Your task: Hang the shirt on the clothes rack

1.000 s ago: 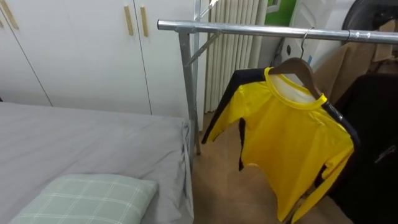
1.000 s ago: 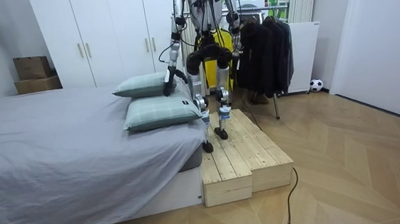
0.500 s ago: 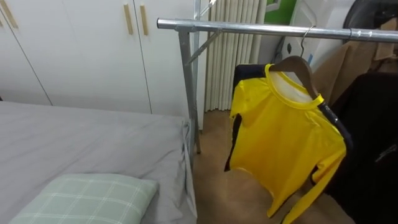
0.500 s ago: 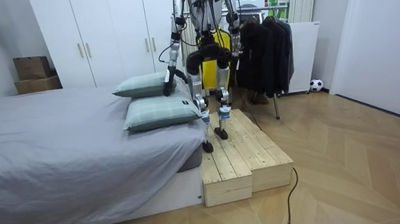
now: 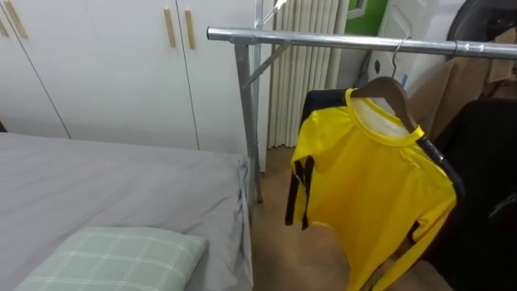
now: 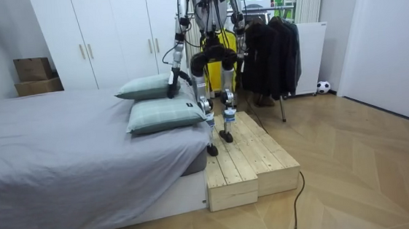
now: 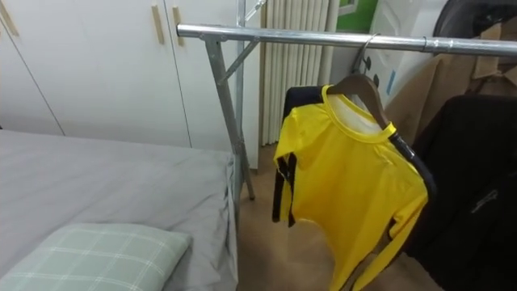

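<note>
A yellow shirt (image 5: 371, 186) with black trim hangs on a wooden hanger (image 5: 389, 90), whose hook is over the metal rail (image 5: 323, 39) of a clothes rack. The shirt hangs at a slant, one sleeve dangling on its left side. In the room view I stand on a wooden platform (image 6: 245, 162) between the bed and the rack, facing the rack. My left hand (image 6: 171, 90) hangs low beside the pillows. My right hand (image 6: 244, 49) is raised by the dark clothes on the rack.
Dark coats (image 5: 485, 162) hang to the shirt's right on the same rail. The rack's upright post (image 5: 249, 121) stands by the corner of the grey bed (image 5: 97, 186), which holds a checked pillow (image 5: 113, 259). White wardrobe doors (image 5: 97, 65) and a curtain (image 5: 303, 73) lie behind.
The shirt has swung on its hanger: its left sleeve, flung out to the left a second ago, now hangs straight down close to the body.
</note>
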You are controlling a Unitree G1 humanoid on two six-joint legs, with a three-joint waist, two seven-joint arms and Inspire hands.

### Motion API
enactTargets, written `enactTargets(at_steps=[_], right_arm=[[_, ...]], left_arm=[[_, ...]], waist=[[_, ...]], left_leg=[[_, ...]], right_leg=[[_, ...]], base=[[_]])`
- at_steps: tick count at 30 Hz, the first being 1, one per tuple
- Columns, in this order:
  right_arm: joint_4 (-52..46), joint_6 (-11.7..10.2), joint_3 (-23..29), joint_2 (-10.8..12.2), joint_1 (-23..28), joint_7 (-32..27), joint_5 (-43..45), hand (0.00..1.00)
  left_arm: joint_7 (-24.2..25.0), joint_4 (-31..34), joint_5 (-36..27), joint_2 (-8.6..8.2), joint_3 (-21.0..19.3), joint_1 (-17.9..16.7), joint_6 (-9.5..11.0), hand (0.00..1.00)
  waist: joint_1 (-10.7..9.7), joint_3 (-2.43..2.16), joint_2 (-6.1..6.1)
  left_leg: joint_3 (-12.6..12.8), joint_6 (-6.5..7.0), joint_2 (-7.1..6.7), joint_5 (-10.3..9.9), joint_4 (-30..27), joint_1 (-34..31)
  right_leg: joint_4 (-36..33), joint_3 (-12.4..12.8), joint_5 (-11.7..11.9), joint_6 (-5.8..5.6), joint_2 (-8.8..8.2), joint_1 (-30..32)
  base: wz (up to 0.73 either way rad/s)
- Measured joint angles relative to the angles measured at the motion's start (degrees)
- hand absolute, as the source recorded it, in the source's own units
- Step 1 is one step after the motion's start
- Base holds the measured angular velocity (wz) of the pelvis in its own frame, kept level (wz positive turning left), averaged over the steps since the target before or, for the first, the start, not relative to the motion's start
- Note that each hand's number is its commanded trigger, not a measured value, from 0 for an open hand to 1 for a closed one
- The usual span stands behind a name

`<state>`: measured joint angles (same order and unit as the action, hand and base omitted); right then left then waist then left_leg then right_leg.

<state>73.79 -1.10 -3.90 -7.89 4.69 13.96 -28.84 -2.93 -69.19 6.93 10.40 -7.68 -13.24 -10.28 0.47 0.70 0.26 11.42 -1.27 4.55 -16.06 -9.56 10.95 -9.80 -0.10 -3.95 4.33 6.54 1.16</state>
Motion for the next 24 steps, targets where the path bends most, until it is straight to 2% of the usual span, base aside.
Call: enactTargets(at_steps=[1,5,8,10,11,12,13,14,15,16,17,18,19,20,21,22,23,24], right_arm=[[0.0,0.0,-0.6,0.0,-0.1,0.0,-0.7,0.00],[-0.2,0.0,-2.0,-0.2,-0.4,1.3,0.7,0.00],[-0.2,0.0,-3.4,-0.5,-2.6,2.9,4.6,0.00],[0.0,0.0,-4.0,-0.9,-4.0,3.9,6.9,0.00],[0.0,0.0,-4.2,-0.9,-4.3,4.0,7.0,0.00],[0.0,0.0,-4.5,-1.0,-5.0,4.1,7.7,0.00],[0.0,0.0,-4.6,-1.0,-5.6,4.3,9.3,0.00],[0.0,0.0,-4.8,-1.0,-6.0,4.4,9.7,0.00],[-0.1,0.0,-4.9,-1.4,-6.1,4.3,10.9,0.00],[0.0,0.1,-4.5,-1.9,-5.9,4.3,11.7,0.00],[0.0,0.3,-3.5,-2.1,-5.9,4.4,12.2,0.00],[0.2,1.2,-1.8,-2.4,-5.8,4.2,13.6,0.00],[0.0,1.7,-0.9,-2.7,-5.8,3.6,14.2,0.00],[-0.2,2.0,-0.3,-2.8,-5.7,3.2,14.2,0.00],[-0.3,2.2,0.4,-2.8,-5.2,2.7,14.1,0.00],[-0.3,2.8,0.9,-2.8,-5.0,2.0,14.1,0.00],[-0.3,3.2,1.1,-2.8,-5.0,1.7,14.1,0.00],[-0.3,3.6,1.4,-2.9,-5.1,1.4,13.5,0.00]], left_arm=[[-0.3,0.0,0.0,-0.02,0.1,0.1,0.0,0.00],[-0.6,0.0,-0.5,0.00,1.2,0.3,0.7,0.00],[0.1,0.3,-0.9,0.00,1.2,1.8,1.3,0.00],[0.9,1.0,-2.8,-0.29,1.3,3.1,2.2,0.00],[1.1,1.4,-2.9,-0.43,1.5,3.2,2.5,0.00],[1.5,1.9,-3.1,-0.57,2.1,4.0,3.3,0.00],[2.1,2.4,-3.1,-0.67,2.2,4.7,4.1,0.00],[2.5,3.2,-3.1,-0.67,2.3,4.8,4.4,0.00],[3.3,4.6,-3.0,-0.68,2.4,5.2,4.7,0.00],[4.1,5.7,-3.3,-0.73,2.4,6.4,5.3,0.00],[4.6,6.4,-3.8,-0.80,2.4,6.8,5.7,0.00],[5.8,7.4,-4.3,-1.03,2.4,6.9,6.6,0.00],[6.6,7.3,-4.5,-1.38,2.4,7.0,7.1,0.00],[7.0,7.2,-4.6,-1.62,2.4,7.1,7.1,0.00],[7.5,7.2,-4.6,-2.01,2.9,7.3,7.2,0.00],[7.6,7.2,-4.7,-2.03,3.5,7.3,7.4,0.00],[7.6,7.2,-4.9,-2.03,3.5,7.1,7.4,0.00],[7.6,7.2,-5.0,-2.12,3.5,6.7,7.4,0.00]], waist=[[0.0,0.11,0.33],[0.2,-0.01,0.52],[1.3,-0.06,0.97],[1.4,-0.06,1.91],[1.5,-0.09,2.09],[1.5,0.06,2.31],[1.7,0.08,2.51],[1.7,0.11,2.47],[1.4,0.04,2.35],[1.4,0.06,2.09],[1.3,-0.10,1.88],[1.9,0.04,1.76],[1.9,-0.22,2.46],[1.2,-0.26,2.75],[0.5,-0.26,2.84],[0.0,-0.27,2.78],[0.1,-0.30,2.79],[0.3,-0.18,2.63]], left_leg=[[-0.2,0.01,-0.01,0.0,0.0,-0.1],[-0.9,0.06,0.02,0.0,-0.4,-1.3],[-2.2,0.09,-0.14,-0.1,-2.3,-4.3],[-4.4,0.14,-0.26,0.1,-4.3,-7.2],[-4.7,0.16,-0.28,0.1,-4.8,-7.9],[-5.3,0.09,-0.41,0.5,-6.0,-9.4],[-5.0,-0.10,-0.61,1.4,-6.3,-10.7],[-5.0,-0.21,-0.93,2.2,-6.3,-11.5],[-3.1,-0.11,-1.21,3.7,-5.9,-12.9],[0.4,0.04,-1.08,5.4,-5.3,-14.1],[2.6,0.13,-0.90,5.8,-5.8,-14.6],[7.6,0.78,0.40,4.5,-9.7,-15.2],[12.3,1.43,2.11,2.4,-14.0,-14.8],[14.0,1.50,2.81,1.6,-15.4,-14.3],[15.6,1.96,3.02,0.8,-16.2,-13.1],[16.4,1.64,3.00,0.3,-15.6,-11.6],[16.8,1.35,2.98,0.0,-14.9,-10.9],[16.9,1.36,2.36,-0.1,-12.6,-9.6]], right_leg=[[-0.1,-0.1,0.0,0.00,-0.04,0.1],[-0.6,-1.7,-0.1,0.20,-0.44,0.5],[-1.3,-2.9,-0.3,0.25,-1.01,2.5],[-1.9,-5.8,-0.6,0.53,-2.04,3.6],[-2.1,-6.7,-0.8,0.59,-2.38,3.9],[-2.5,-9.2,-1.3,0.59,-3.22,4.2],[-3.4,-11.6,-2.1,0.75,-4.28,4.9],[-3.8,-12.9,-2.5,0.82,-4.71,5.1],[-3.9,-16.4,-3.3,0.90,-6.60,5.5],[-3.9,-20.3,-4.1,1.02,-8.25,5.9],[-3.9,-22.1,-4.6,1.14,-8.99,5.9],[-4.2,-25.1,-5.5,0.98,-9.62,5.6],[-4.2,-28.7,-5.9,1.10,-9.94,4.6],[-4.3,-31.0,-6.1,1.14,-10.24,3.8],[-5.0,-34.8,-6.8,0.49,-11.10,2.8],[-5.3,-38.3,-7.5,0.17,-11.67,1.8],[-5.4,-39.5,-7.7,0.08,-11.82,1.5],[-6.5,-41.4,-8.5,-0.32,-12.54,1.2]], base=[[0.07],[0.13],[0.23],[0.62],[0.79],[0.95],[1.05],[1.27],[1.61],[1.71],[1.60],[1.43],[1.51],[1.76],[1.87],[1.71],[1.41],[1.06]])
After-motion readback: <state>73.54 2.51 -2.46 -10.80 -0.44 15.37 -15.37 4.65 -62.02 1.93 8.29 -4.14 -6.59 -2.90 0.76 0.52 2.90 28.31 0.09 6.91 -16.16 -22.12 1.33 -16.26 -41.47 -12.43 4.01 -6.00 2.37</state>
